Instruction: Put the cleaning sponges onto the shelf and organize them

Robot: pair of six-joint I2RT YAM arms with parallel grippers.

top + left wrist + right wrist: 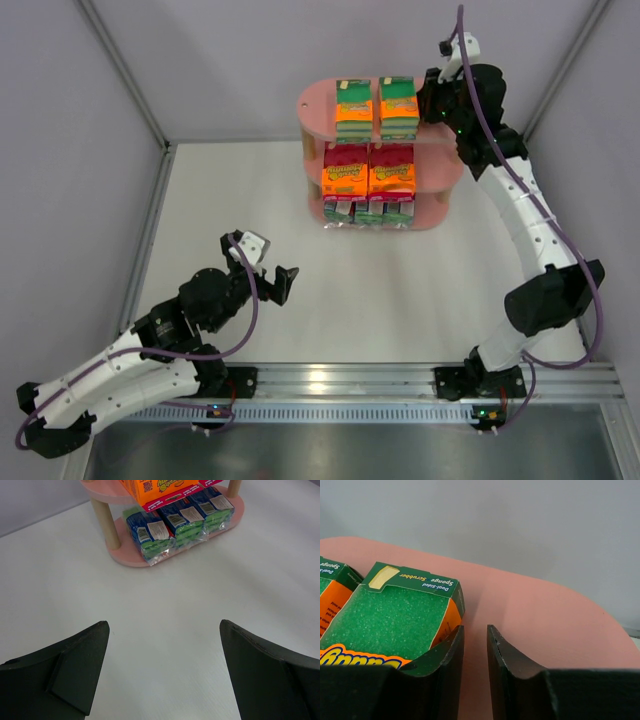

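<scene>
The pink shelf [312,108] stands at the back of the table. Two green-and-orange sponge packs [354,106] lie on its top board, two orange-and-magenta packs [346,170] on the middle board, and blue/green-and-white packs [368,212] on the bottom board. My right gripper [430,96] is over the top board [545,615], its jaws nearly shut with a narrow gap and nothing between them [475,630]. Its left finger [451,655] rests against the side of the right green-and-orange pack [390,615]. My left gripper [278,283] is open and empty well above the table [164,630], facing the bottom packs [175,522].
The shelf's wooden posts [105,522] stand beside the bottom packs. Grey walls enclose the table at the left, back and right. A metal rail [340,385] runs along the near edge by the arm bases.
</scene>
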